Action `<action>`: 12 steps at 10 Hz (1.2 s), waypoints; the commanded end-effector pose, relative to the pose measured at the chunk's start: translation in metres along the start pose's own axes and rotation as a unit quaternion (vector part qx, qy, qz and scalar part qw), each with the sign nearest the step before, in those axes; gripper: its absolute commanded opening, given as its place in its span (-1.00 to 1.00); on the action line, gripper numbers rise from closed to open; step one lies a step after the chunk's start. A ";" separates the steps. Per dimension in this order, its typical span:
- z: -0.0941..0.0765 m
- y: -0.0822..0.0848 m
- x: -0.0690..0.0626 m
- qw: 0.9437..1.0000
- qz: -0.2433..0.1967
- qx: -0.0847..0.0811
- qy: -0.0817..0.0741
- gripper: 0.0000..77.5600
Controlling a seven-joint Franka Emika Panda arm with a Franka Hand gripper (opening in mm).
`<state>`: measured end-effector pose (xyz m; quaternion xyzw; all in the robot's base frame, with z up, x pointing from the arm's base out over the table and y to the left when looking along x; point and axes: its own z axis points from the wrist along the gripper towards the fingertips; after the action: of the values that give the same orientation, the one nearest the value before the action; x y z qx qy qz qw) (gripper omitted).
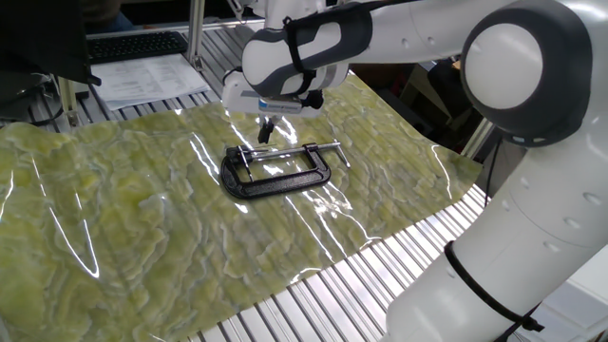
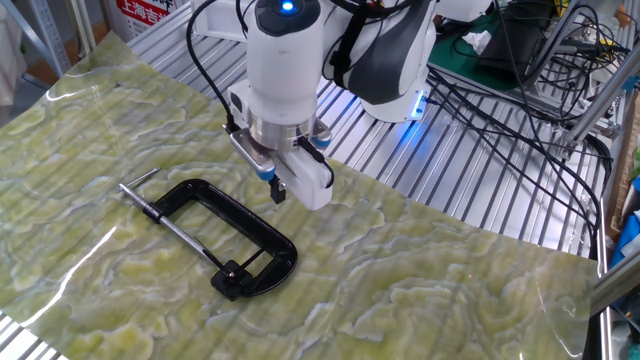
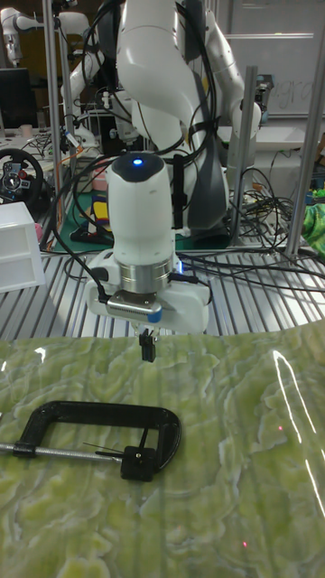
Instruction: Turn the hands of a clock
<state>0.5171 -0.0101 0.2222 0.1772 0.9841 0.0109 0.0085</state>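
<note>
A black C-clamp (image 1: 283,182) (image 2: 252,223) (image 3: 99,413) lies flat on the green marbled sheet (image 1: 114,218). In its jaw sits the clock (image 3: 135,461) (image 2: 230,278), a small black block with thin hands pointing toward the screw. My gripper (image 1: 266,131) (image 2: 278,192) (image 3: 146,349) hangs point-down a short way above the sheet, over the clamp near its clock end and apart from it. Its fingers are shut together with nothing between them. The clock face is too small to read in any view.
The sheet covers a slatted aluminium table (image 1: 361,285). A keyboard (image 1: 133,45) and papers (image 1: 152,78) lie at the back. Cables (image 2: 520,90) run across the slats behind the arm. A white drawer box (image 3: 18,246) stands at the left.
</note>
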 end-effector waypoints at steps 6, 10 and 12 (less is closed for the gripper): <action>0.029 0.008 -0.011 1.000 -0.012 0.001 -0.009 -1.00; 0.056 0.007 -0.026 1.000 -0.021 -0.002 -0.015 -1.00; 0.063 0.005 -0.030 0.999 -0.029 -0.005 -0.015 -1.00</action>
<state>0.5414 -0.0104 0.1666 0.1573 0.9873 0.0100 0.0200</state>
